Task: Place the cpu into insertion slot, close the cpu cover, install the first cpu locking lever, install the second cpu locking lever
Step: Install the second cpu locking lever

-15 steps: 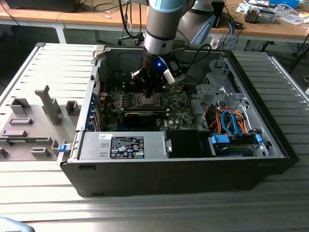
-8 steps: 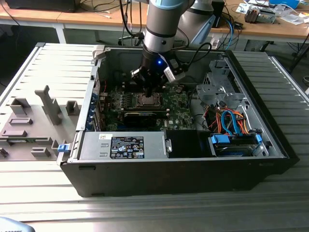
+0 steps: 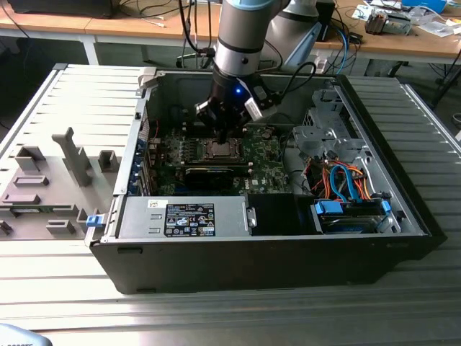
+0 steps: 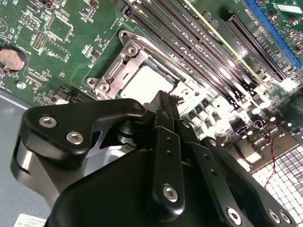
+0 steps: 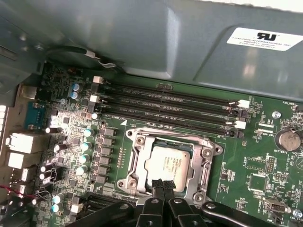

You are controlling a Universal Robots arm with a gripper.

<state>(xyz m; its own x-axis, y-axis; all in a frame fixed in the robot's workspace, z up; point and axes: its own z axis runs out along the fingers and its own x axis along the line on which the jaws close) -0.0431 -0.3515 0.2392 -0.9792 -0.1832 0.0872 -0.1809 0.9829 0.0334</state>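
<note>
Closest to the lens in the second wrist view, the black two-fingered gripper (image 4: 166, 101) hangs point-down over the board, its slim fingers pressed together with nothing between them, their tips at the edge of the small flat square cpu with its silver-grey metal top (image 4: 146, 84). In the first wrist view the same closed tips (image 5: 161, 183) touch or sit just above the chip's (image 5: 169, 166) near edge; which of the two cannot be told. The cpu lies flat inside the insertion slot, a square dark socket with a bright metal rim (image 5: 134, 165) on the green motherboard (image 5: 255, 161). The cpu cover, a thin silver metal frame plate with a square opening (image 5: 207, 152), lies down around the chip, which shows through the opening. Just beside the socket run four long black memory slots (image 5: 165, 105), and rows of small grey cylindrical capacitors (image 5: 87, 146) stand near its other side. In the exterior view the grey robot arm (image 3: 241, 36) reaches down into the open dark computer case (image 3: 288, 252), which rests on a ribbed metal table (image 3: 403, 295), with a grey plastic fixture tray (image 3: 50, 180) at the exterior view's left.
</note>
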